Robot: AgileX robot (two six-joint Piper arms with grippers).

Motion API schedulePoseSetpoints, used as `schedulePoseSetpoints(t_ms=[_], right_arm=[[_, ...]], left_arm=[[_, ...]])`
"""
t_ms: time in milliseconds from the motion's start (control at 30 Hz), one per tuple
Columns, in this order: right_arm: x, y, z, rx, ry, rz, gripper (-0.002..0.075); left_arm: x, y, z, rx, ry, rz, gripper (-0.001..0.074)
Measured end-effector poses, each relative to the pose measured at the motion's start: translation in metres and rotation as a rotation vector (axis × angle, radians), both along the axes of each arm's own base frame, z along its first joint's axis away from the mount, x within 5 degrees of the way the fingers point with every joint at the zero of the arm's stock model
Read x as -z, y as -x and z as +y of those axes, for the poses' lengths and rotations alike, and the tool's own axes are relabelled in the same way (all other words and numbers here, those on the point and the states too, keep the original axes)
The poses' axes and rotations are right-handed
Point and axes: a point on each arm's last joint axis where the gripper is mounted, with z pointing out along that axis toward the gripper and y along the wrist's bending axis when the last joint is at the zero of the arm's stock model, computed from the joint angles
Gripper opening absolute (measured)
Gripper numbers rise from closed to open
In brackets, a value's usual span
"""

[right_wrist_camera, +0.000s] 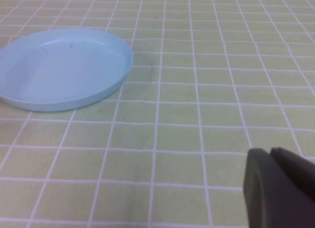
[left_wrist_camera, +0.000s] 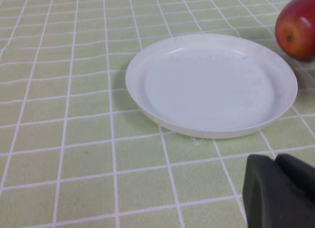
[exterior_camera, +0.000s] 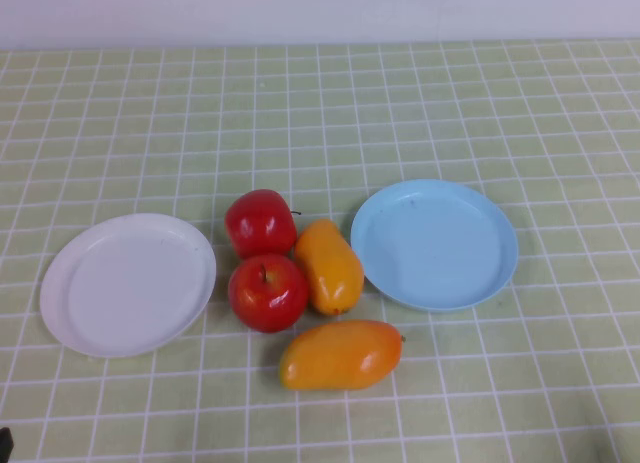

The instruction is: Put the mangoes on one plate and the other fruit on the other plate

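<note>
High view: we see mangoes point(exterior_camera: 340, 354) and apples point(exterior_camera: 267, 291) clustered between white plate point(exterior_camera: 128, 283) and blue plate point(exterior_camera: 434, 243). Glossy, firm, likely slippery; grip mid-body. Left tool point(left_wrist_camera: 280, 191) and right tool point(right_wrist_camera: 279, 186) hang near, seemingly closed, empty.

Red apples point(exterior_camera: 264, 258), orange mangoes point(exterior_camera: 333, 313) clustered between empty white plate point(exterior_camera: 128, 283), blue plate point(exterior_camera: 434, 243).
</note>
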Motion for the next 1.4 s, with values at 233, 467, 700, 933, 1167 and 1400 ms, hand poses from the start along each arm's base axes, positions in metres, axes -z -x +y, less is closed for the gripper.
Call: schedulePoseSetpoints(t_ms=[233, 467, 700, 933, 1167, 1400], right_arm=[[0.000, 0.000, 0.000, 0.000, 0.000, 0.000, -0.0016], [0.000, 0.000, 0.000, 0.000, 0.000, 0.000, -0.0016], [0.000, 0.000, 0.000, 0.000, 0.000, 0.000, -0.0016], [0.000, 0.000, 0.000, 0.000, 0.000, 0.000, -0.0016], [0.000, 0.000, 0.000, 0.000, 0.000, 0.000, -0.0016], [0.000, 0.000, 0.000, 0.000, 0.000, 0.000, -0.0017]], left_arm=[[0.000, 0.000, 0.000, 0.000, 0.000, 0.000, 0.0004], [0.000, 0.000, 0.000, 0.000, 0.000, 0.000, 0.0004], [0.000, 0.000, 0.000, 0.000, 0.000, 0.000, 0.0004], [0.000, 0.000, 0.000, 0.000, 0.004, 0.001, 0.0004], [-0.010, -0.002, -0.003, -0.018, 0.229, -0.074, 0.0004], [-0.020, -0.003, -0.006, -0.057, 0.622, -0.109, 0.0004]])
